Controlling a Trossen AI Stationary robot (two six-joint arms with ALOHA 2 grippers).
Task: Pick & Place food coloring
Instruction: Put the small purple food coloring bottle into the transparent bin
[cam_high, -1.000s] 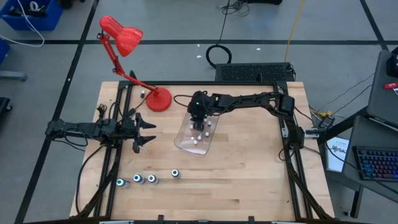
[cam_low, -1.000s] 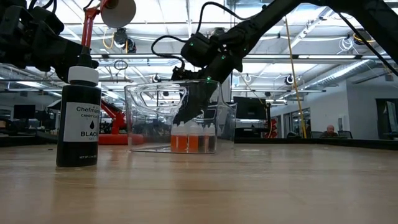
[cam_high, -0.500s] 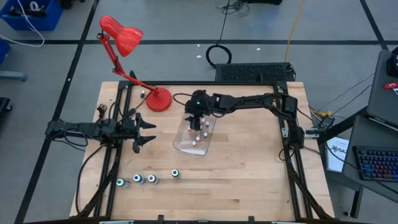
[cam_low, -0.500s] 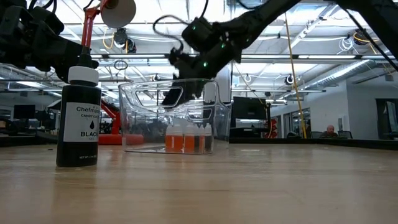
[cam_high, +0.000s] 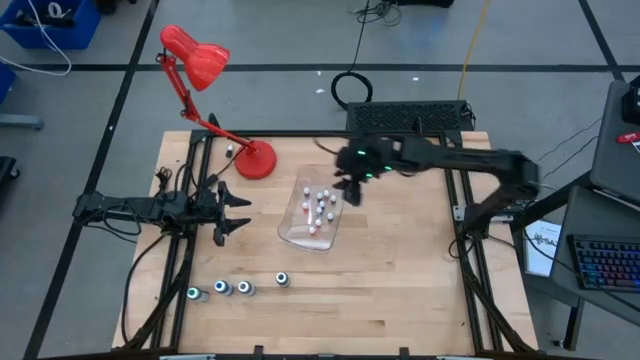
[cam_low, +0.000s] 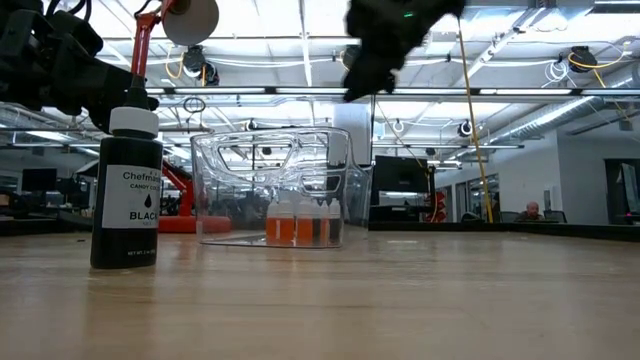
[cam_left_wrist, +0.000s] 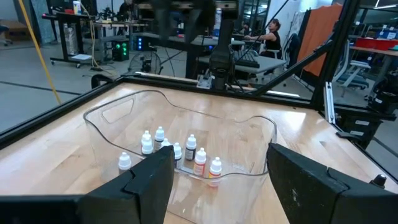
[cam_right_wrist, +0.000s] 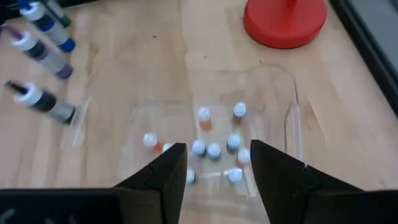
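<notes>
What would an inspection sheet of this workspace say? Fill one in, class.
Surface: wooden table, bare at the right.
Job's things: small bottles upright in the clear tub; four larger bottles near the front edge.
Clutter: red lamp at the back.
Grippers: right gripper above the tub's edge, fingers apart, empty; left gripper open, waiting at the left.
Cables: black coil on the floor.
Surroundings: keyboard, seated person.

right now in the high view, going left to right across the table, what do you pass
left gripper → row of four dark bottles, from below the left gripper rightward → lamp base → clear tub with the small bottles → right gripper, just past the tub's right edge
</notes>
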